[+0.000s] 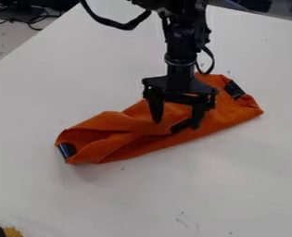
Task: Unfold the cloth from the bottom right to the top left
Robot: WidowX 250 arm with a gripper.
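Observation:
An orange cloth (123,134) lies folded into a long bundle on the white table, slanting from the lower left to the upper right, with creased layers at its left part. Dark patches mark its left end, its upper right end and its middle. My gripper (176,121) hangs over the cloth's middle, its two fingers apart and pointing down. The right fingertip is close by the dark middle patch; whether either tip touches the fabric I cannot tell. Part of the cloth behind the gripper is hidden.
The white table (235,185) spreads around the cloth, its left edge running diagonally at the upper left. Black cables (30,18) lie beyond that edge. A black and yellow object (12,231) shows at the bottom left corner.

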